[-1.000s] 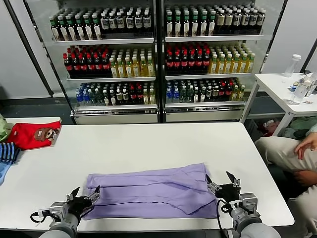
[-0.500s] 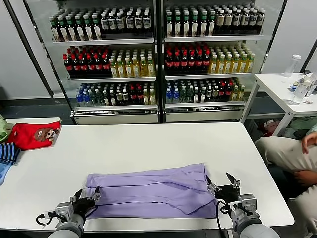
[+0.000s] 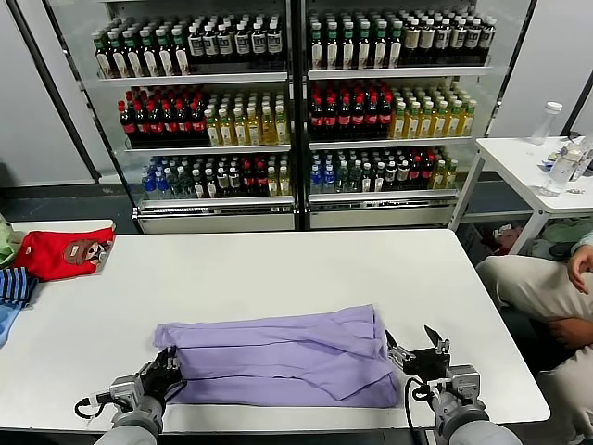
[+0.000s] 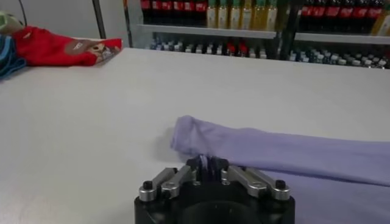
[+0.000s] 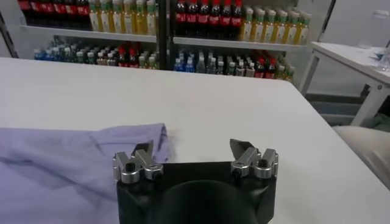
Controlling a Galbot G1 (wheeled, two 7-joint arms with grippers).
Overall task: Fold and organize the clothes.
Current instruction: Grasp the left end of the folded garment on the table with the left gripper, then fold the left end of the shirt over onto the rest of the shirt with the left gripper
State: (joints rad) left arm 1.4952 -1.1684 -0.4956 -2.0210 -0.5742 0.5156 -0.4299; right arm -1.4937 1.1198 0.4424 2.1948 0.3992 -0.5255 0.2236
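The lavender T-shirt (image 3: pixel 278 360) lies folded into a long band across the near part of the white table (image 3: pixel 278 269), plain side up. My left gripper (image 3: pixel 170 371) is shut on the shirt's left edge, with cloth pinched between its jaws in the left wrist view (image 4: pixel 208 163). The shirt's left end (image 4: pixel 201 135) bulges just beyond the jaws. My right gripper (image 3: pixel 413 345) is open and empty just off the shirt's right end. In the right wrist view (image 5: pixel 194 148) the shirt (image 5: pixel 73 161) lies beside one fingertip.
A red garment with a brown patch (image 3: pixel 63 250) and a blue striped cloth (image 3: pixel 13 286) lie at the table's far left. Drink fridges (image 3: pixel 296 102) stand behind. A seated person (image 3: pixel 537 287) and a side table (image 3: pixel 533 162) are to the right.
My left gripper has closed on the shirt's left edge and the shirt's left end has shifted and bunched slightly. The right gripper has stayed open in place.
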